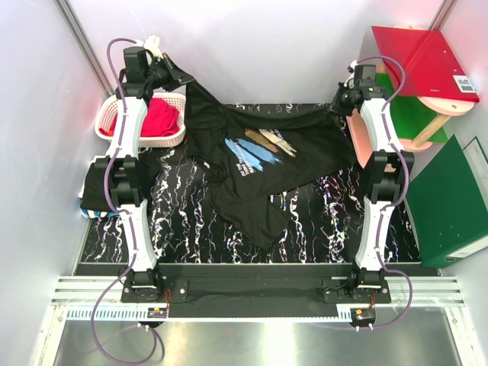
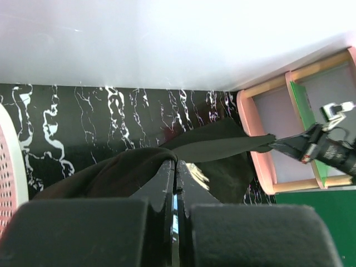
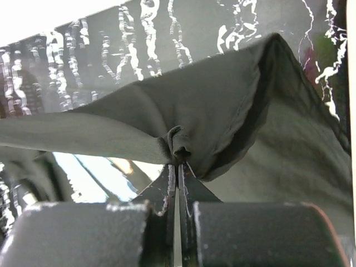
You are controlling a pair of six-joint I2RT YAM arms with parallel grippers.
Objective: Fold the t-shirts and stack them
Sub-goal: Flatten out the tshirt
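Note:
A black t-shirt with blue, orange and pale-blue brush strokes is stretched between both grippers over the far part of the table, and its lower part trails onto the marbled black tabletop. My left gripper is shut on the shirt's far-left edge; in the left wrist view the cloth drapes over the closed tips. My right gripper is shut on the far-right edge; in the right wrist view a bunched fold is pinched at the tips. A folded black shirt lies at the table's left edge.
A white-and-pink basket holding red cloth stands at the back left, and it also shows in the left wrist view. A wooden rack with a red folder stands at the back right. A green folder lies on the right.

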